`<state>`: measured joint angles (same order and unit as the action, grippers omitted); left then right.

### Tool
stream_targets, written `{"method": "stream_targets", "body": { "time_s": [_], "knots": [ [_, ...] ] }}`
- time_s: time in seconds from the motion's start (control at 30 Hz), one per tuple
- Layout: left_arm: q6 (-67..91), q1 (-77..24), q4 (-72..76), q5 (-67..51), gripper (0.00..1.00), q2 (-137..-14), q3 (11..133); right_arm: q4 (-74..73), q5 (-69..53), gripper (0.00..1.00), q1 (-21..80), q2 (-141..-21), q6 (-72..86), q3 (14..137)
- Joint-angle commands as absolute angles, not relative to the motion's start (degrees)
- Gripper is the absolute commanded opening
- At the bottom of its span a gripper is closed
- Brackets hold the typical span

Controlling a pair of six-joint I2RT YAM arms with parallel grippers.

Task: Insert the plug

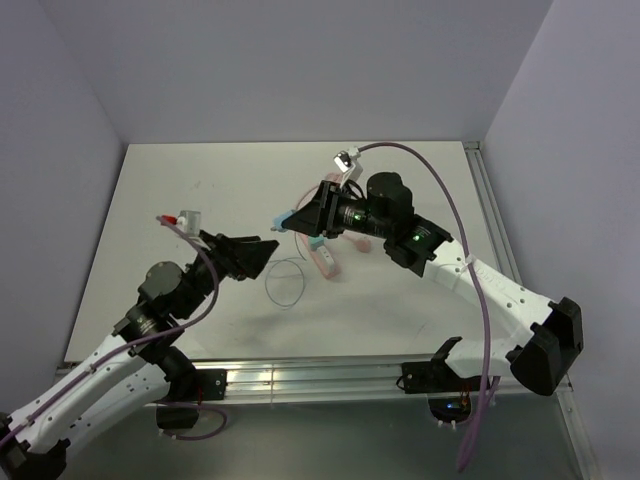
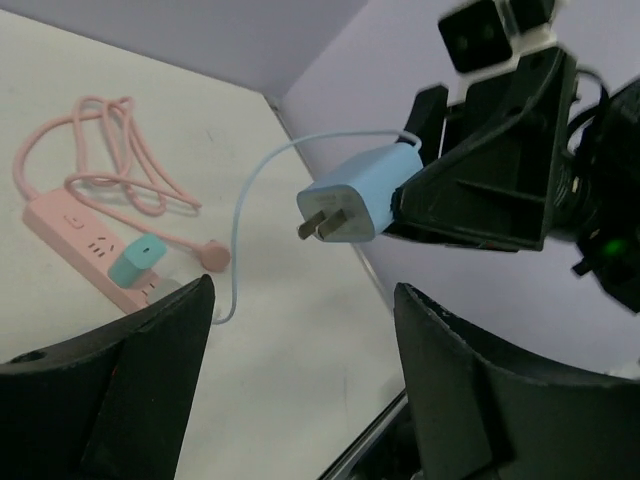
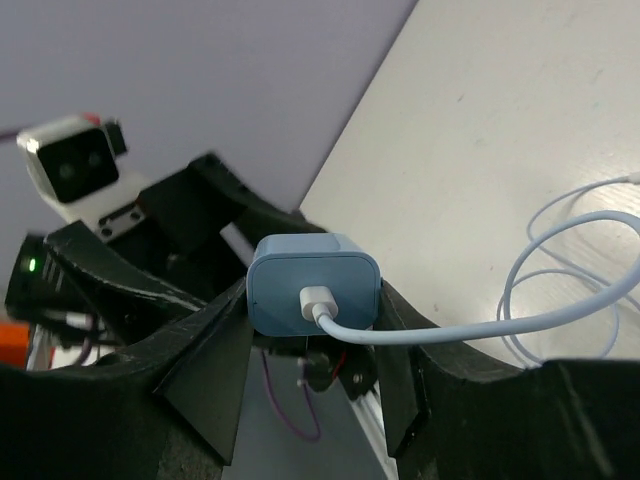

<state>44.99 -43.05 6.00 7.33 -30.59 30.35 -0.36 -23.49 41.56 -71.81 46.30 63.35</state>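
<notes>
The light-blue plug (image 3: 312,283) sits squeezed between my right gripper's (image 3: 312,305) two black fingers, a white connector in its back and a pale wire (image 3: 560,300) trailing to the right. In the left wrist view the plug (image 2: 352,205) hangs in the air with its two metal prongs pointing left. From above, the right gripper (image 1: 296,218) holds the plug (image 1: 283,220) above the table, just left of the pink power strip (image 1: 326,258). My left gripper (image 1: 267,256) faces it from the left, open and empty, a short gap away.
The pink power strip (image 2: 75,232) lies on the white table with a teal adapter (image 2: 137,258) standing on it and its pink cord (image 2: 110,150) coiled behind. The plug's wire makes a loop (image 1: 286,283) on the table. A metal rail (image 1: 300,378) runs along the near edge.
</notes>
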Motion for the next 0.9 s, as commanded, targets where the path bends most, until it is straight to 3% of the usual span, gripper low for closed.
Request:
{"method": "stream_targets", "body": {
  "time_s": [0.0,0.17,0.43,0.63,0.77,0.87],
  "knots": [
    [36.39,-43.07,10.29,-5.71,0.82,-35.32,36.55,0.44,-31.37,0.0,40.08,-67.85,41.31,64.78],
    [32.79,-43.15,12.81,-5.36,0.93,-34.99,34.81,-2.37,-39.79,0.0,36.66,-67.06,42.53,64.95],
    [25.5,-43.24,23.46,-7.82,0.97,-29.88,28.21,-3.25,-48.77,0.0,33.75,-69.52,52.99,66.62],
    [19.08,-43.42,29.09,-9.14,0.94,-31.19,27.07,-0.63,-50.79,0.0,34.01,-72.67,60.19,66.62],
    [16.26,-43.5,29.44,-9.67,0.85,-34.71,28.65,7.89,-52.21,0.0,34.45,-74.79,69.06,64.16],
    [14.6,-43.51,30.41,-11.07,0.82,-36.03,28.74,6.07,-51.51,0.0,35.68,-76.11,69.17,65.65]
  ]
}}
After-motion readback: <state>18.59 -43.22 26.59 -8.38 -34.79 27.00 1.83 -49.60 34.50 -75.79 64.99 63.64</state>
